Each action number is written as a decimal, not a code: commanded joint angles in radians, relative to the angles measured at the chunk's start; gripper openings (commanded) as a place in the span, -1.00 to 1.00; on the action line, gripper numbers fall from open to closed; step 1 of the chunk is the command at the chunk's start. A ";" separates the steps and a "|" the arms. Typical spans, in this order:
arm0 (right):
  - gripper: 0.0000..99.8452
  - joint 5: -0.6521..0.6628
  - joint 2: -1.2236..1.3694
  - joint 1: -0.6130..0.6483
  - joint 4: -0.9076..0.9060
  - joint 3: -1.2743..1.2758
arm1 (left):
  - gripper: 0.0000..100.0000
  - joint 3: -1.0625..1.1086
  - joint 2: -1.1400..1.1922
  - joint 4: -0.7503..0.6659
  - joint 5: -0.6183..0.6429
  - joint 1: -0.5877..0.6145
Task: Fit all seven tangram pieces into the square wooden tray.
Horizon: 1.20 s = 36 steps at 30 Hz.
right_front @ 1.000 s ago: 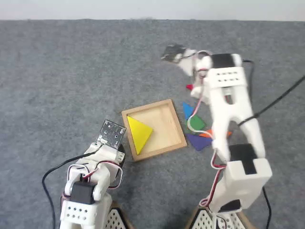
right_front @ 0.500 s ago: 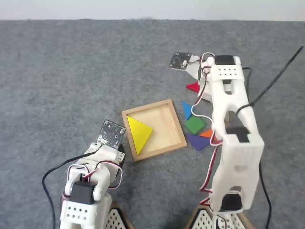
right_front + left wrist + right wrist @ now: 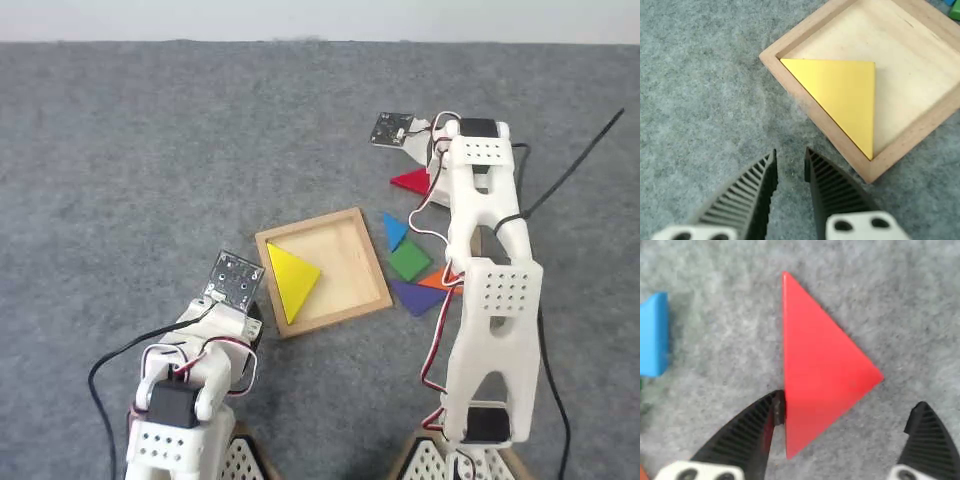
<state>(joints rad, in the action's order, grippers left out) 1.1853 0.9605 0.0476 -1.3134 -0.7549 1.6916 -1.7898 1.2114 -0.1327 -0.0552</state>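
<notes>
The square wooden tray (image 3: 369,264) (image 3: 920,22) lies mid-table with a yellow triangle (image 3: 290,279) (image 3: 842,95) flat in its left part. To its right lie a blue piece (image 3: 395,230) (image 3: 653,335), a green square (image 3: 409,262), a purple triangle (image 3: 416,296) and an orange piece (image 3: 437,281). Farther back sits the red triangle (image 3: 411,181) (image 3: 820,365). My right gripper (image 3: 847,422) is open astride that red triangle, one finger (image 3: 757,427) touching its edge. My left gripper (image 3: 790,167) hovers over the carpet just outside the tray's near-left edge, fingers (image 3: 765,182) almost together, holding nothing.
Grey carpet (image 3: 150,150) covers the table, with wide free room to the left and at the back. The right arm (image 3: 490,290) stretches over the pieces beside the tray, with cables along it.
The right arm has swung down and right toward the red triangle, its wrist now lower over it. The left arm and the tray have not moved.
</notes>
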 commanded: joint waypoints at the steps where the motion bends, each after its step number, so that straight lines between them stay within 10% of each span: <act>1: -0.25 0.012 0.036 -0.004 0.013 -0.095 | -0.82 -0.007 -0.002 0.005 0.012 0.000; 17: -0.67 0.002 0.056 0.090 -0.392 -0.307 | -0.82 -0.007 -0.002 0.005 0.012 0.000; 36: -0.66 -0.459 -0.196 0.133 -0.484 -0.212 | -0.82 -0.007 -0.002 0.005 0.012 0.000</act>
<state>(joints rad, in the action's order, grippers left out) 0.7419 0.9682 0.1672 -1.7522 -1.0648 1.6916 -1.7898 1.2114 -0.1327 -0.0552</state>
